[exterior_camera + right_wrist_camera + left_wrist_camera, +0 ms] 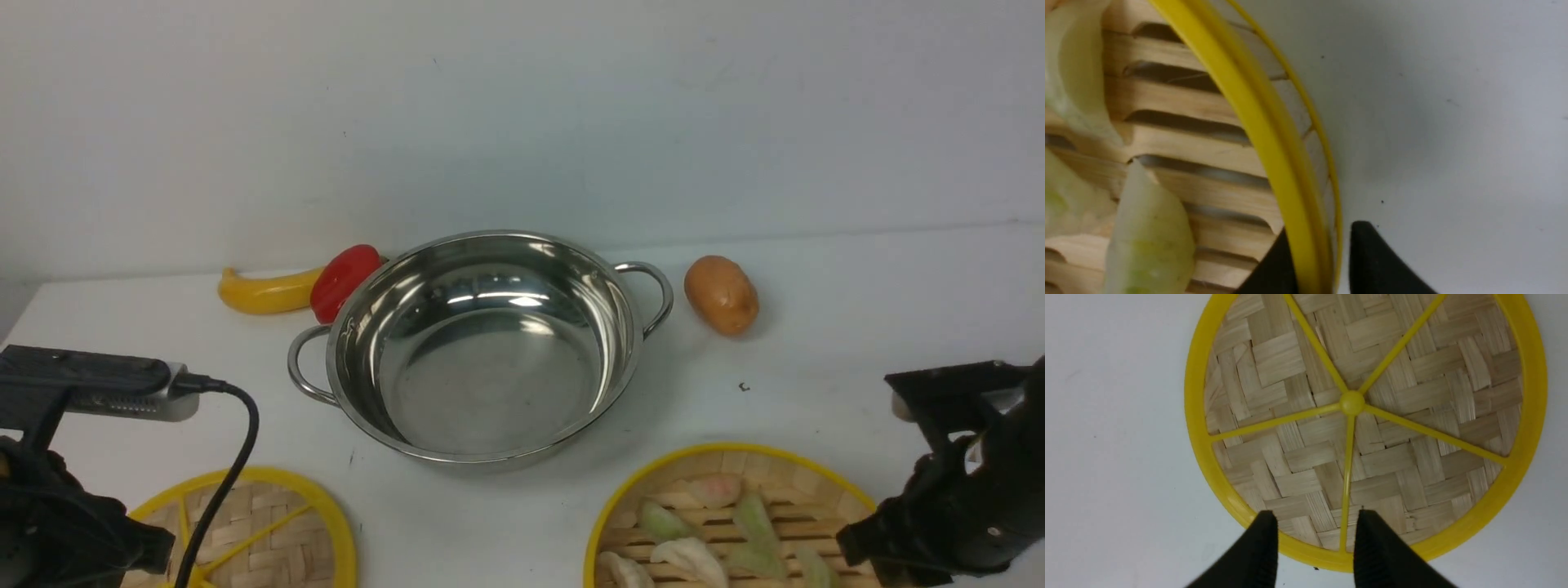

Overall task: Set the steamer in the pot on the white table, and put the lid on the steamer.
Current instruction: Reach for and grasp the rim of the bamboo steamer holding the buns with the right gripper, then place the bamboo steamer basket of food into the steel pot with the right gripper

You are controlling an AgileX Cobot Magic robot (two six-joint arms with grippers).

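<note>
White tabletop (857,310) runs back to a pale wall (522,98), and the steel pot (490,384) stands empty near the middle, its two loop handles pointing left and right.

From my seat the steamer (710,451) sits at the near right edge of the front view, a small gap from the pot, with dumplings (694,555) on its slats. My right gripper (1321,241) straddles the basket's right-hand wall, with one finger inside against the rim and the other outside. I see a sliver of table between that outer finger and the wall, so I read the jaws as narrow but not yet pinched on it.

The lid (269,523) lies flat at the near left. My left gripper (1316,514) hangs over its near rim with the fingers parted and nothing between them. They don't touch the weave.

What matters for the next move is that the pot lies ahead and to the left of the right gripper. The right arm is the nearer one to the steamer, and I judge it must carry the basket level along that diagonal, since a one-sided grip could tip the dumplings. A potato (721,294) sits just right of the pot, close to that path.
</note>
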